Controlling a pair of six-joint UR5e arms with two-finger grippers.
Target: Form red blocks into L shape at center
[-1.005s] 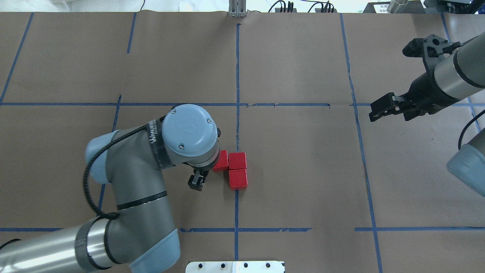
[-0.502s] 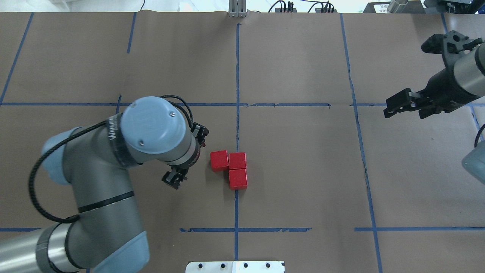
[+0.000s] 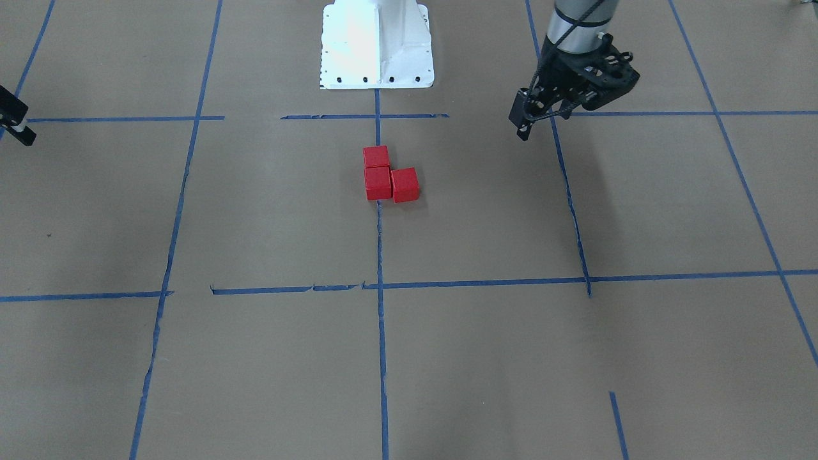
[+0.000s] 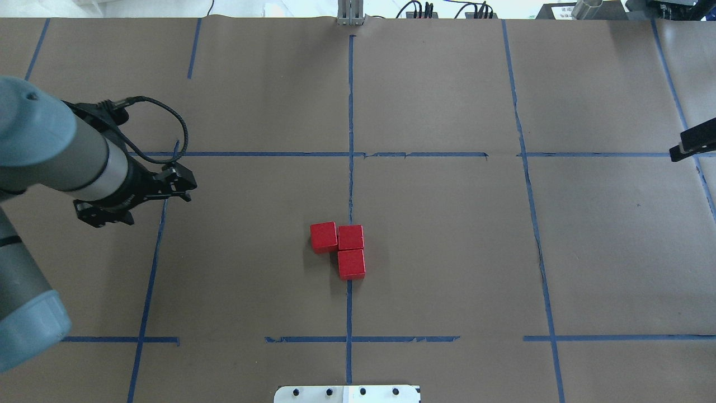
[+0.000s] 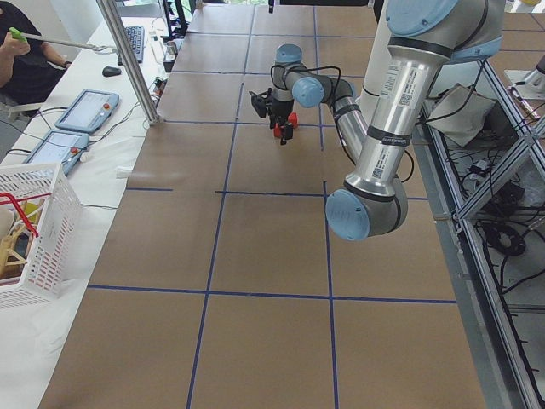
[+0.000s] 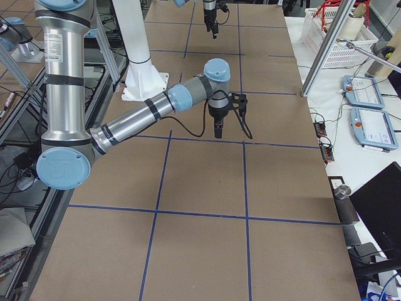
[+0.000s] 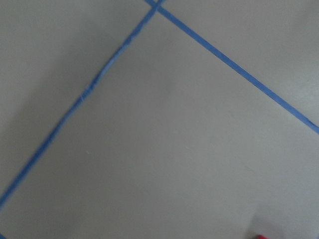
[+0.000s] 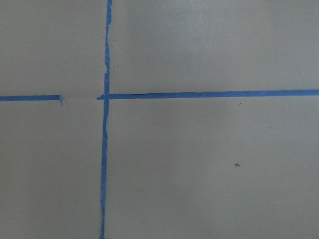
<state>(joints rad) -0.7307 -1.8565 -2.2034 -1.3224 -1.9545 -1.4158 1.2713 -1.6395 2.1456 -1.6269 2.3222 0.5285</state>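
Three red blocks (image 4: 351, 237) (image 3: 378, 183) lie touching in an L on the brown paper, at the vertical blue tape line (image 4: 351, 184) of the middle cell. Two sit in a row and the third joins one end. My left gripper (image 4: 187, 187) (image 3: 521, 126) hangs well off to the blocks' left, is open and holds nothing. My right gripper (image 4: 685, 146) (image 3: 13, 121) shows only at the view's edge, far from the blocks, is open and empty. A sliver of red (image 7: 259, 236) shows at the bottom edge of the left wrist view.
The white robot base plate (image 3: 377, 45) (image 4: 347, 393) sits at the table's near edge in front of the blocks. A white basket (image 5: 34, 230), tablets and an operator (image 5: 25, 60) are beyond the table's far edge. Blue tape lines grid the paper.
My left arm has pulled away from the blocks, far to the left. My right gripper has moved right to the view's edge. The blocks have not moved.
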